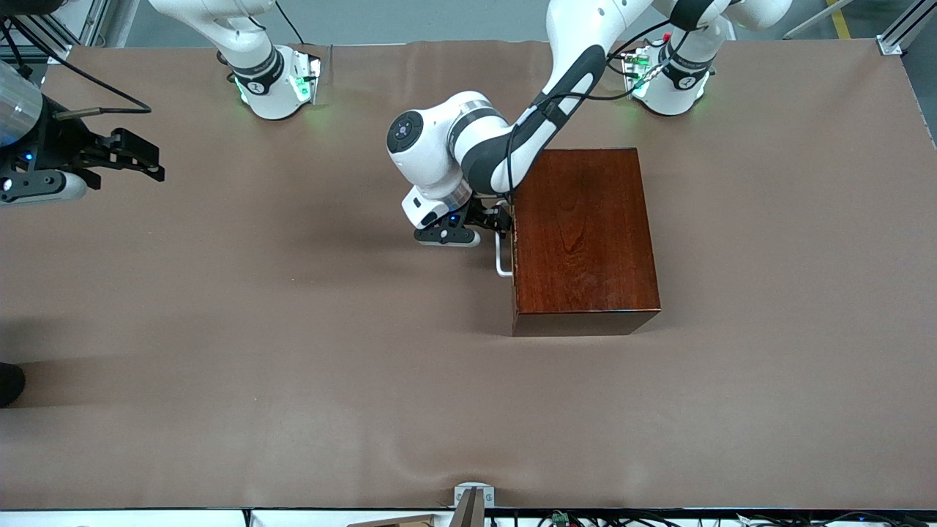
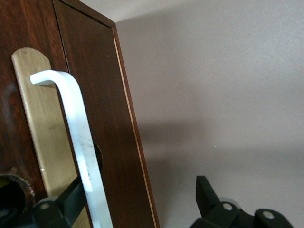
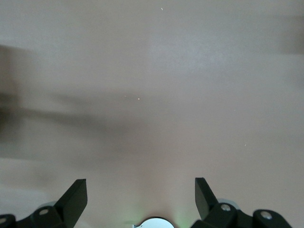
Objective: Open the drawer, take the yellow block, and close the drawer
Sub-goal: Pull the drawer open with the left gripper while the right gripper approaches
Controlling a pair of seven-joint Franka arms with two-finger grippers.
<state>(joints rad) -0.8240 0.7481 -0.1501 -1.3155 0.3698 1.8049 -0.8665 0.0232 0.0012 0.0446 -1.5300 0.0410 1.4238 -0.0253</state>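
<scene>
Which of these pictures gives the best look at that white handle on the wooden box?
The left wrist view: the white handle fills it close up, one finger of the open left gripper reaching under it. The front view shows only a small piece. The right wrist view shows none.

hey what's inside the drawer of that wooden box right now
Nothing inside shows: the drawer is shut flush in the wooden box, so its contents are hidden. The open left gripper straddles the white handle. The right gripper waits open.
</scene>
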